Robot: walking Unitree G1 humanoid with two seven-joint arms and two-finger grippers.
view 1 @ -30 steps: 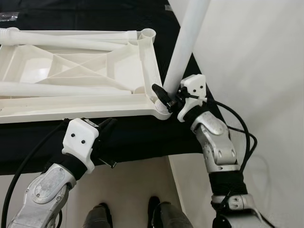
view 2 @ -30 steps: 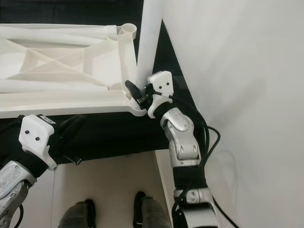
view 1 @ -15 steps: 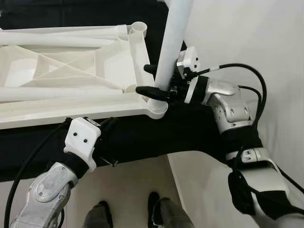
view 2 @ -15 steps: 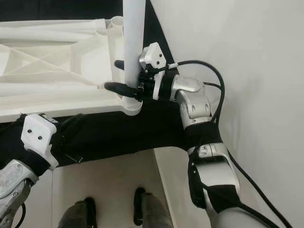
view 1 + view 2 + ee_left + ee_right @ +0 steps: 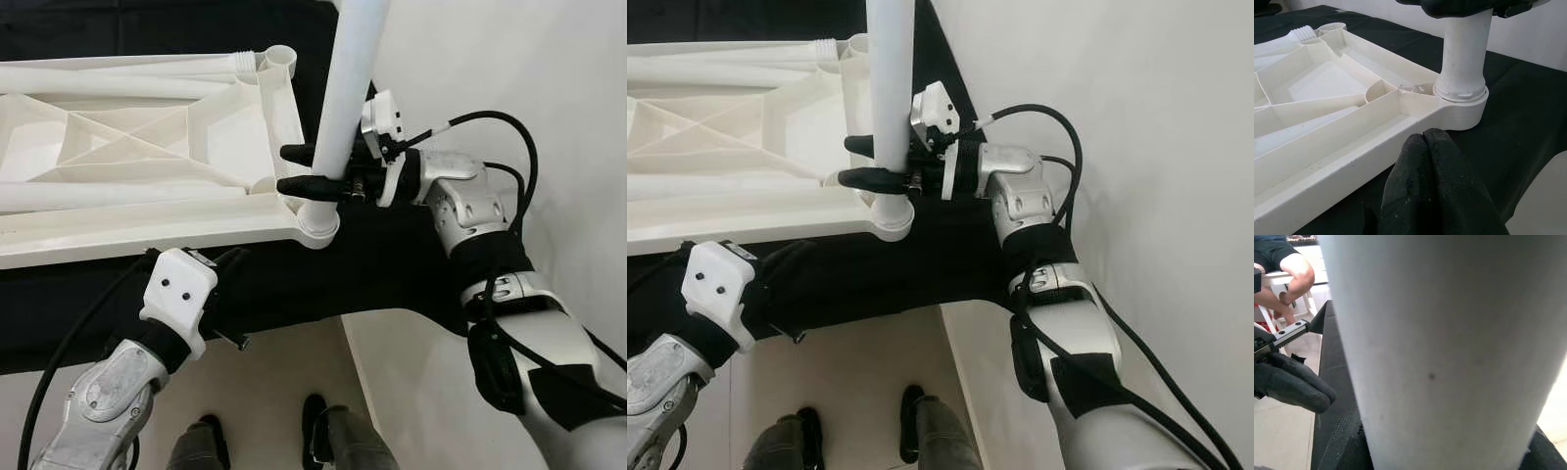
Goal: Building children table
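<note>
A white plastic tabletop (image 5: 147, 166) lies upside down on the black-covered counter (image 5: 392, 264), its ribbed underside facing up, with loose white tube legs resting along its channels. At the near right corner of the tabletop a round socket (image 5: 318, 223) holds a white leg (image 5: 348, 88) that stands nearly upright, leaning slightly toward the robot's right as it rises out of the frame.

The right hand (image 5: 312, 168) reaches in from the right, level with the lower part of the leg and just above the socket. Its two black fingers (image 5: 299, 184) pass on either side of the tube and are clenched on it, one on the near side, one on the far side. In the right wrist view the leg (image 5: 1444, 347) sits directly in front of the camera, with a black fingertip (image 5: 1293, 384) to one side and a seated person's bare legs (image 5: 1288, 279) on a stool far behind.

The left hand (image 5: 1430, 142) rests low at the counter's near edge, just in front of the tabletop's long rim and to the left of the socket (image 5: 1462, 100), apart from both. Its fingers are pressed together, grasping nothing
</note>
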